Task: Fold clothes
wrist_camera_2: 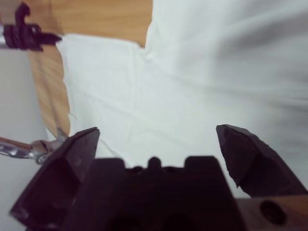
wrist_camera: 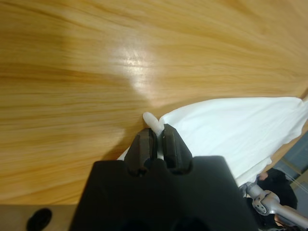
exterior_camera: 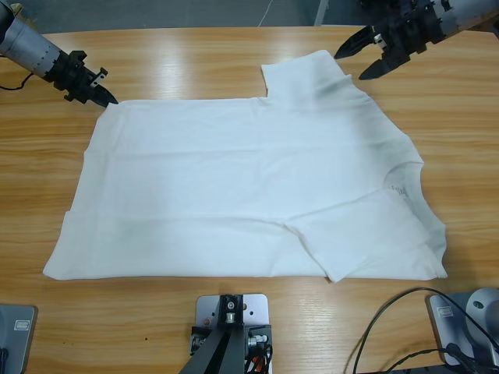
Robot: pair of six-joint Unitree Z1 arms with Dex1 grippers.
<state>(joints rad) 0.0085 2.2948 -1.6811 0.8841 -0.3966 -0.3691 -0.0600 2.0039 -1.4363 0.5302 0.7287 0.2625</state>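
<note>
The white T-shirt [exterior_camera: 249, 195] lies flat lengthwise along the desk [exterior_camera: 195, 66], neck right, hem left. Left end effector [exterior_camera: 104, 95] pinches its far hem corner; right end effector [exterior_camera: 360, 61] hangs spread above the far sleeve.

Upper left of the high view: a silver-grey arm [exterior_camera: 27, 48] ending in a black, pointed gripper [exterior_camera: 100, 92]. Upper right: another gripper [exterior_camera: 366, 56], black and blocky, on a silver forearm.

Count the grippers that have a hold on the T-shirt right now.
1. The left gripper pinches the white T-shirt at its far hem corner; the right gripper hangs open above the far sleeve.
</note>
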